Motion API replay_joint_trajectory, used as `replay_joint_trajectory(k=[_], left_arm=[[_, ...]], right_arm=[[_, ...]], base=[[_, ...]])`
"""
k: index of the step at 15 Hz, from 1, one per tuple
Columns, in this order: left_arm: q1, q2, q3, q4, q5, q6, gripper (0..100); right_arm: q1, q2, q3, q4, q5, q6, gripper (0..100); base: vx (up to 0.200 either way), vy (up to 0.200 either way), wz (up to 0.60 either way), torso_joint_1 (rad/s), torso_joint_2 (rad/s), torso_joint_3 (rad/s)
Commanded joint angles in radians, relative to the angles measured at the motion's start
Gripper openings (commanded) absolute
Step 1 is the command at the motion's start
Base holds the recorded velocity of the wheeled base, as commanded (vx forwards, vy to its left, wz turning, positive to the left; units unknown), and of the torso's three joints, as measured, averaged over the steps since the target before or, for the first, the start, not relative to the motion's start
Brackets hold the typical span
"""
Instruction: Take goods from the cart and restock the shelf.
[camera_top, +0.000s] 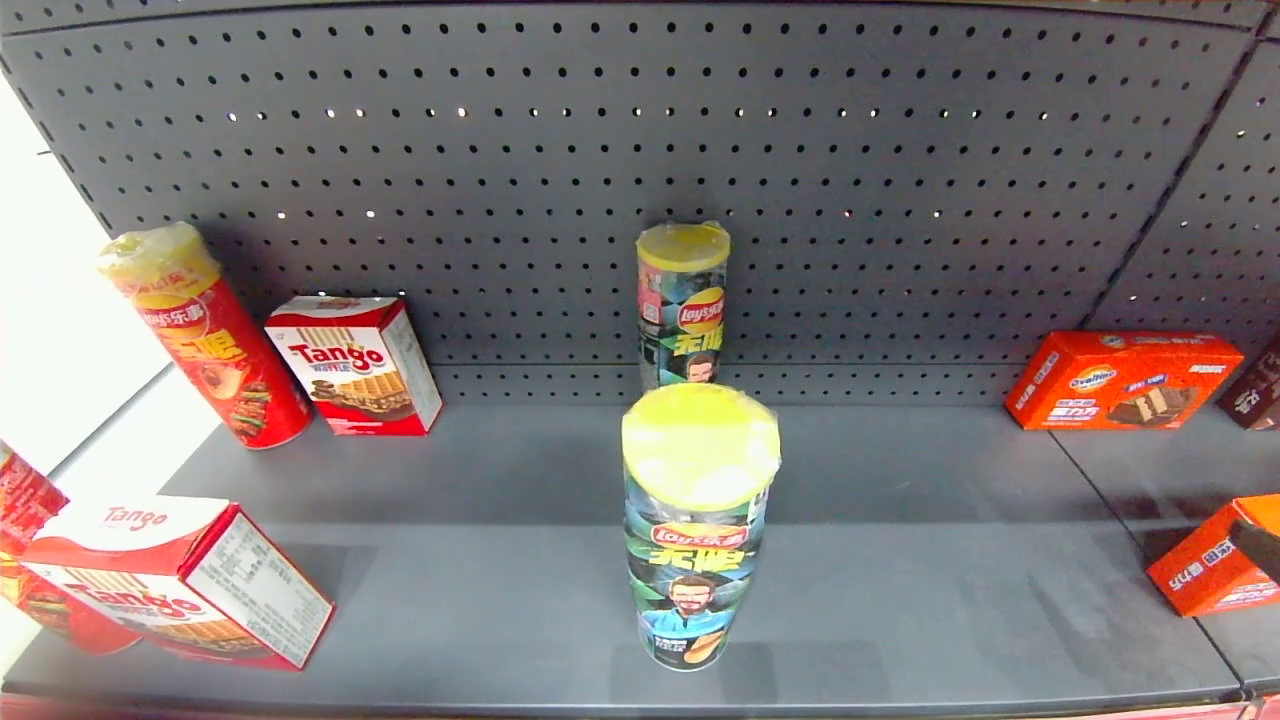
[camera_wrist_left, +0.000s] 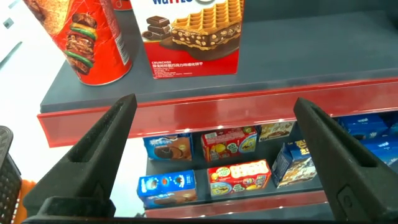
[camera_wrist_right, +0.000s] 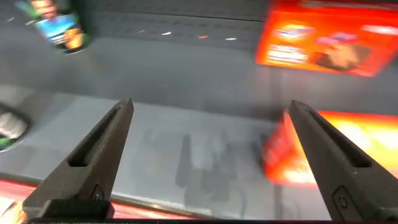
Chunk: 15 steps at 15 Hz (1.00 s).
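My left gripper (camera_wrist_left: 214, 106) and right gripper (camera_wrist_right: 211, 107) are both spread wide w/ nothing held, so I judge I'm btwn picks: front chip can (camera_top: 700, 520) upright on shelf (camera_top: 900, 560), 2nd can (camera_top: 683, 305) right behind it, gaps either side left to fill.

Print on the goods (brands not transcribed): the front chip can (camera_top: 698, 530) and rear chip can (camera_top: 683, 305) each carry a red logo badge over yellow characters. Same layout on the red can (camera_top: 215, 345). Red script wordmark on the rear wafer box (camera_top: 355, 365) and front wafer box (camera_top: 180, 585); the latter's fine-print side panel is unreadable. Small oval logo on the rear orange box (camera_top: 1120, 380).
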<state>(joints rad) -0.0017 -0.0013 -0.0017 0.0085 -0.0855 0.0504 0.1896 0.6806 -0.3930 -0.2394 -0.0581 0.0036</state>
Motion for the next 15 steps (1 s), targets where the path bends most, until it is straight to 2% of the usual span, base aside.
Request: replay_joint_trajectory(k=[1, 2, 5, 7, 9, 10, 15], left_arm=[[0.000, 0.001, 0.000, 0.001, 0.000, 0.000, 100], [0.000, 0.001, 0.000, 0.001, 0.000, 0.000, 100], [0.000, 0.001, 0.000, 0.001, 0.000, -0.001, 100], [0.000, 0.001, 0.000, 0.001, 0.000, -0.001, 100], [-0.001, 0.001, 0.000, 0.002, 0.001, -0.001, 100], [0.000, 0.001, 0.000, 0.001, 0.000, -0.001, 100], [0.000, 0.001, 0.002, -0.004, 0.003, -0.007, 100]], right_arm=[[-0.133, -0.262, 0.112, 0.009, 0.003, -0.005, 100], [-0.150, -0.300, 0.131, 0.015, 0.003, -0.007, 100], [-0.154, -0.540, 0.302, 0.054, 0.023, -0.022, 100], [-0.173, -0.612, 0.393, 0.104, 0.007, -0.022, 100], [-0.205, -0.681, 0.384, 0.282, 0.024, -0.019, 100], [-0.203, -0.681, 0.393, 0.227, 0.037, -0.017, 100], [-0.203, -0.681, 0.393, 0.235, 0.041, -0.016, 100]], base=[[0.000, 0.000, 0.00, 0.000, 0.00, 0.000], [0.000, 0.000, 0.00, 0.000, 0.00, 0.000], [0.000, 0.000, 0.00, 0.000, 0.00, 0.000], [0.000, 0.000, 0.00, 0.000, 0.00, 0.000], [0.000, 0.000, 0.00, 0.000, 0.00, 0.000], [0.000, 0.000, 0.00, 0.000, 0.00, 0.000], [0.000, 0.000, 0.00, 0.000, 0.00, 0.000]])
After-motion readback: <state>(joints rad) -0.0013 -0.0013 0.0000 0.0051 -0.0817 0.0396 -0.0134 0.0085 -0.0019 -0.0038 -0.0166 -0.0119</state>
